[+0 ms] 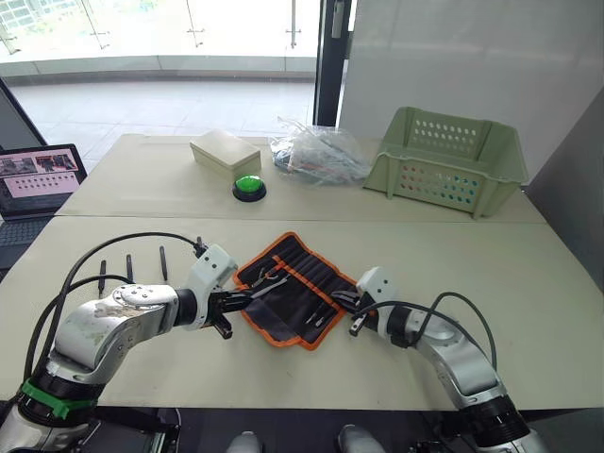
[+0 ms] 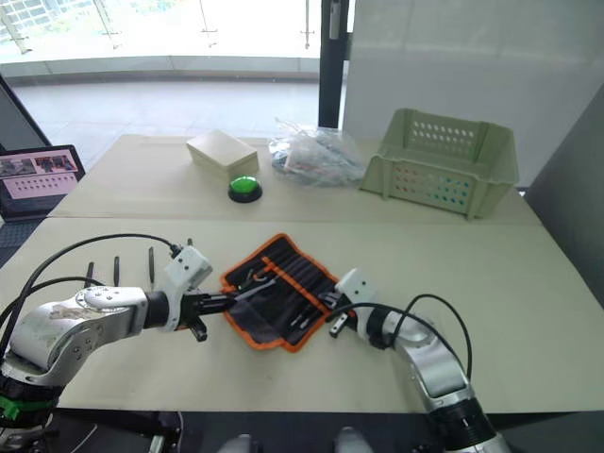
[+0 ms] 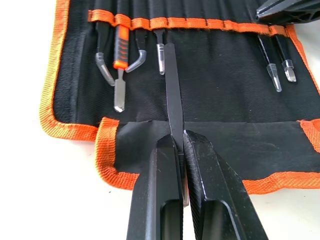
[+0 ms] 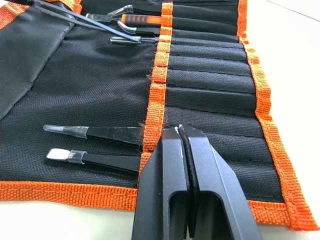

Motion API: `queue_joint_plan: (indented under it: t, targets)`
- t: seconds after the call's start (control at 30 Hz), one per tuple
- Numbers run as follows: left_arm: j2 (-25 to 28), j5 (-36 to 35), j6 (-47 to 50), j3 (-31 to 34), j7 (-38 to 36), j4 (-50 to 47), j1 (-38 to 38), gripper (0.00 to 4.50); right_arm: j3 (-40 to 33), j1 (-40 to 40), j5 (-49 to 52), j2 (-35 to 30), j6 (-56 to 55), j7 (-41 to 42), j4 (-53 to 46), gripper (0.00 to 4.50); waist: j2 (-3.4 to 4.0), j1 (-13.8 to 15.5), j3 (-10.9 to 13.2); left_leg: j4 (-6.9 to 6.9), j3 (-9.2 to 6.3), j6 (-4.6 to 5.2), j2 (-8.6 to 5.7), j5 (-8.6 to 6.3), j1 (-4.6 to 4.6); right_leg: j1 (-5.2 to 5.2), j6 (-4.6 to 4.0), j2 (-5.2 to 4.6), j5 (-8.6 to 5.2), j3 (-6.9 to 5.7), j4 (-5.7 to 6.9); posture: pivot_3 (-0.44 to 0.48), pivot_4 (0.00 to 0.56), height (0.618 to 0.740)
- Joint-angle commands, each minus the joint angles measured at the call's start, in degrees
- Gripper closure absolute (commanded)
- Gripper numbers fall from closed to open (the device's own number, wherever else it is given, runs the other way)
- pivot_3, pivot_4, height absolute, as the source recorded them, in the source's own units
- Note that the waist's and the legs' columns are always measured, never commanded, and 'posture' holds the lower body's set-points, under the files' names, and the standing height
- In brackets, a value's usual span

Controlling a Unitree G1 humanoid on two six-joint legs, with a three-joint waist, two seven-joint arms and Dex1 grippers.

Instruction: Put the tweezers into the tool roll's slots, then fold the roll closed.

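The tool roll (image 1: 293, 288) lies open and flat on the near table, black with orange trim. Its slots (image 4: 210, 75) run behind an orange strip (image 3: 200, 23). Several capped tools sit in the slots at one end, and two more at the other end. My left gripper (image 3: 177, 137) is shut on one thin black tweezers (image 3: 172, 85), whose tip points at the strip. My right gripper (image 4: 178, 129) is shut, its tips resting on the strip at the roll's right end. Four more tweezers (image 1: 129, 267) lie loose on the table to the left.
On the far table stand a green basket (image 1: 448, 160), a crumpled plastic bag (image 1: 316, 156), a beige box (image 1: 225, 151) and a green button (image 1: 249, 187). An open laptop (image 1: 38, 175) sits at the far left.
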Motion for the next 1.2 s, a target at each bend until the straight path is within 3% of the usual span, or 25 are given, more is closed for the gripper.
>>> queue_joint_plan:
  t: [0.03, 0.27, 0.87, 1.2]
  targets:
    - [0.98, 1.58, -0.07, -1.16, -2.05, 0.15, -2.65, 4.5, 2.19, 1.11, -1.74, 0.43, 3.34, -0.96, 0.69, 4.47, 0.0, -0.01, 0.0, 0.0, 0.0, 0.0, 0.0, 0.0, 0.0, 0.0, 0.0, 0.0, 0.0, 0.0, 0.0, 0.0, 0.15, 0.713]
    - [0.81, 5.6, -0.37, -5.26, -3.77, 3.13, -5.7, 4.5, 2.05, 0.97, -2.01, 1.33, 4.89, -2.09, -0.64, 4.47, 0.0, -0.21, 0.0, 0.0, 0.01, 0.0, 0.0, 0.0, 0.05, 0.03, 0.0, 0.02, 0.0, 0.01, 0.01, 0.0, 0.15, 0.713]
    - [-5.59, 12.27, -3.06, -10.31, -6.85, 11.05, -12.81, 4.5, 2.69, 2.1, -1.97, 1.79, 7.89, -3.93, -4.02, 4.47, -0.01, 0.01, 0.0, 0.01, 0.0, 0.0, -0.01, 0.0, 0.02, 0.02, 0.01, 0.02, 0.0, 0.01, 0.01, 0.0, 0.15, 0.713]
    - [-12.16, 20.22, -12.59, -14.84, -8.11, 21.91, -16.83, 4.5, 4.17, 2.79, -2.34, 2.71, 10.33, -4.92, -6.63, 4.47, -0.01, 0.06, -0.01, 0.02, 0.0, 0.0, -0.02, 0.0, 0.0, 0.02, 0.01, 0.01, 0.0, 0.0, 0.01, 0.0, 0.15, 0.713]
